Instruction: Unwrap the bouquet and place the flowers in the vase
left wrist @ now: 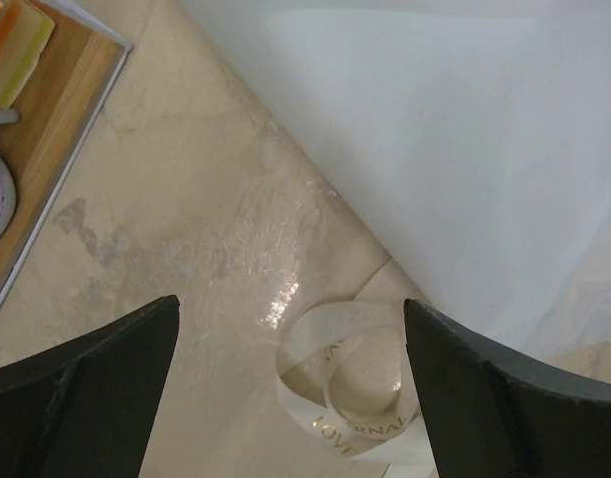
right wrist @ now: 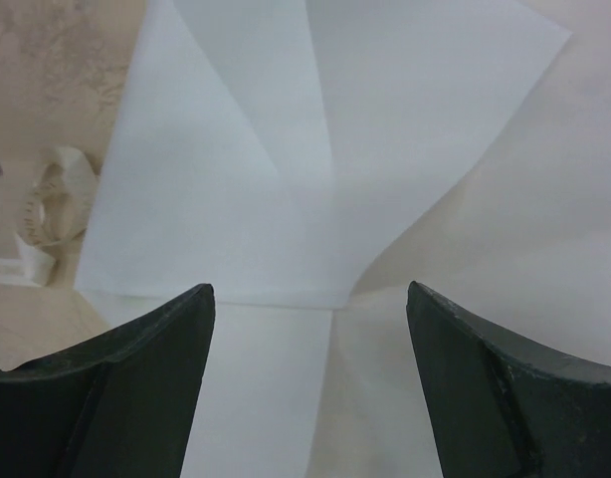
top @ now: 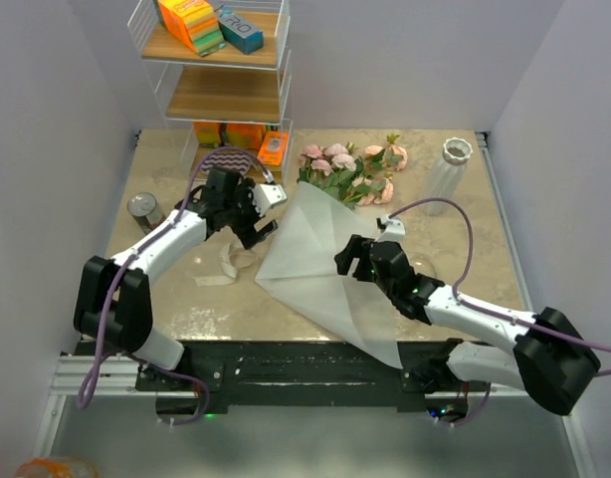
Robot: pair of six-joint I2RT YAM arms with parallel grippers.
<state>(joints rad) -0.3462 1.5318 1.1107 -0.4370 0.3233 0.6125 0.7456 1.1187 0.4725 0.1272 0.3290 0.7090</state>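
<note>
**Ribbon off, paper loose, roses yet to reach the vase**

Seen from above, a small metal can (top: 143,211) stands by the left edge of the counter (top: 455,249). A wire shelf (top: 221,90) holding coloured boxes fills the far left corner.

My left end effector (top: 258,233) hovers left of centre with its fingers wide apart and nothing between them. Directly below it, a cream ribbon (top: 223,264) lies untied in a loose curl on the counter, just beside the wrapping's left edge.

The white paper (top: 315,259) spreads across the middle as a large creased sheet, running from the near edge up toward the far edge. My right end effector (top: 345,254) hangs over its centre, fingers also apart and gripping nothing.

The flowers (top: 347,169) lie at the far end of the sheet, with pink heads and green leaves spilling out near the far edge. Their stems lie clear of the paper, among the leaves and blooms. The vase (top: 451,167) stands upright near the far right corner, to the right of the blooms and apart from them.

I judge the unwrapping to be done, since the tie is undone and the flowers are off the sheet. The next move calls for pinching a single layer of paper at a flap and drawing it aside, without dragging the roses along. After that the bared stems can be gathered and raised upright for the vase's narrow mouth.
</note>
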